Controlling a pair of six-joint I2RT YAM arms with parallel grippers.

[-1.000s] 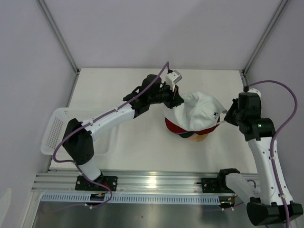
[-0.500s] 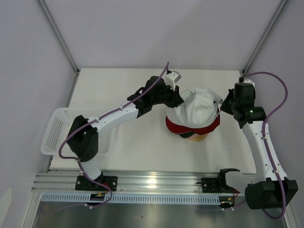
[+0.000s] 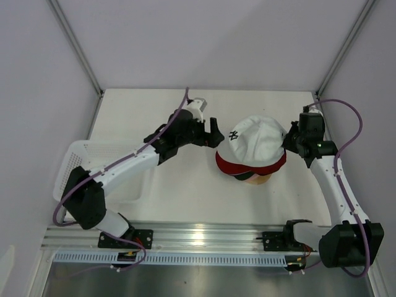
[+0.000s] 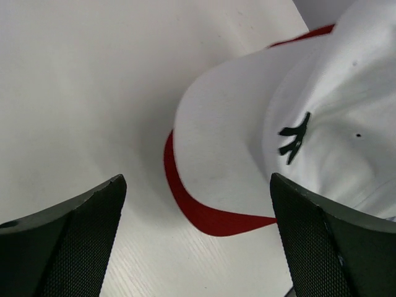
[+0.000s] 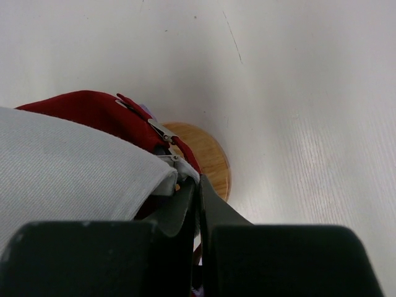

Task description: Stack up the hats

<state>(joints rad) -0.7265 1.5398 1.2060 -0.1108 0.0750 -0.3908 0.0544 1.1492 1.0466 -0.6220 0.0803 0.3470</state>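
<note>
White cap [image 3: 257, 139] sits on top of the stack, over the red cap [image 3: 230, 166], on the wooden stand [image 5: 209, 162], right of table [image 3: 185, 198] centre. Left fingers [image 4: 68, 241] wide open, just off the brim, not touching. Right fingers [image 5: 219, 213] closed against the cap's rear edge; can't tell if fabric is pinched. Basket [image 3: 74, 164] at left table edge, left arm crossing over it.

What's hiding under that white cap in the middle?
A red cap peeks out below the white cap, with a round wooden base lowest. A dark green cap brim also shows between them.
</note>
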